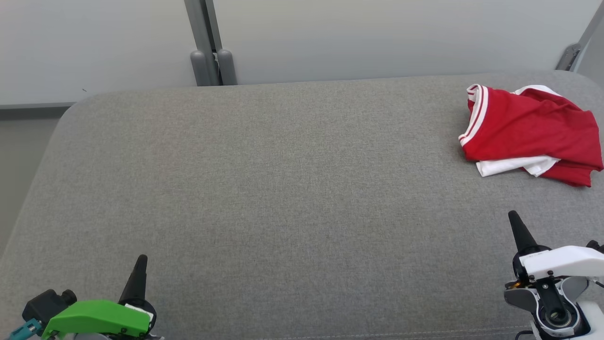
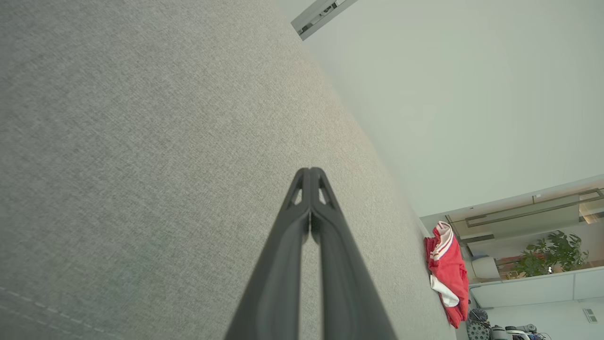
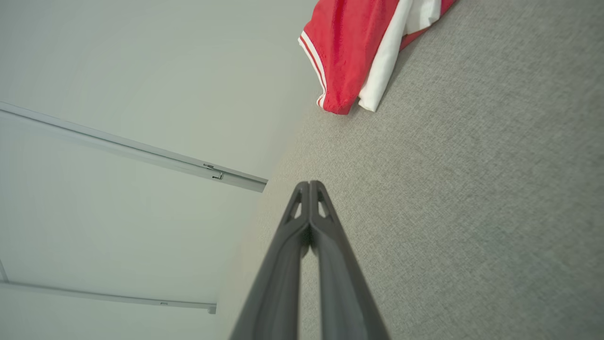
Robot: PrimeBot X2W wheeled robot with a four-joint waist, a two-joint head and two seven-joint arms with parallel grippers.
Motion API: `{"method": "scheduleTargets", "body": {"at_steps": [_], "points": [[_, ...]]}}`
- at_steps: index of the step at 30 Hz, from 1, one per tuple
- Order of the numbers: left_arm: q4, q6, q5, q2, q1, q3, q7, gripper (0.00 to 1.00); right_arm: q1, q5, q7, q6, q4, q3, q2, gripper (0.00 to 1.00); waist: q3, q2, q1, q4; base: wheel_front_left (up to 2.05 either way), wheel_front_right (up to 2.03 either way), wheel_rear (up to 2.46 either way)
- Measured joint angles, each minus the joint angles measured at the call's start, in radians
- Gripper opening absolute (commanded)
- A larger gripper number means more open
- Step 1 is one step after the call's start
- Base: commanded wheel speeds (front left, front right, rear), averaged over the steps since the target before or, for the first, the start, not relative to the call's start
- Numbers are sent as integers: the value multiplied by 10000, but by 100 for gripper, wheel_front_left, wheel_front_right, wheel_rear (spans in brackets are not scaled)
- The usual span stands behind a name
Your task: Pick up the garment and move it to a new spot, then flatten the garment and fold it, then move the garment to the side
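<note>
"Head view first. What's on your list?"

"Item 1, table (image 1: 264, 189): grey woven cover, rounded far corners, pale wall (image 1: 377, 33) behind. Item 2, garment (image 1: 533, 132): red with white striped trim and a white panel showing. It lies free in a compact, rumpled bundle at the table's far right corner. Item 3, left end effector (image 1: 139, 267): low at the near left, fingers pressed together, carrying nothing. Item 4, right end effector (image 1: 517, 225): near right, fingers likewise together, carrying nothing, well short of the garment."

"Do the wrist views agree?"

"Left wrist view: left end effector (image 2: 310, 177) closed over bare cover, garment (image 2: 448, 269) well off along the far edge. Right wrist view: right end effector (image 3: 309, 189) closed, garment (image 3: 349, 52) ahead of it and apart."

"Progress?"

"I can't settle it from here. The garment sits off at the side, doubled over itself, which would fit a bundle folded and set aside. The folds are loose and uneven, though, so it would fit a heap waiting to be carried over and flattened just as well. What I can enter: garment at the right edge, not spread flat, neither end effector on it. I'm entering no next move."
</note>
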Motion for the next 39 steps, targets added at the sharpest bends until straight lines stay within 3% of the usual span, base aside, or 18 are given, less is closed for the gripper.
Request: {"method": "scheduleTargets", "body": {"at_steps": [39], "points": [[934,-905,-4332,-491,-986,1306,825,0,-339,3885,1208,813,-290,-1563,1070,0,67,0,0,-156,0,0,0]]}}
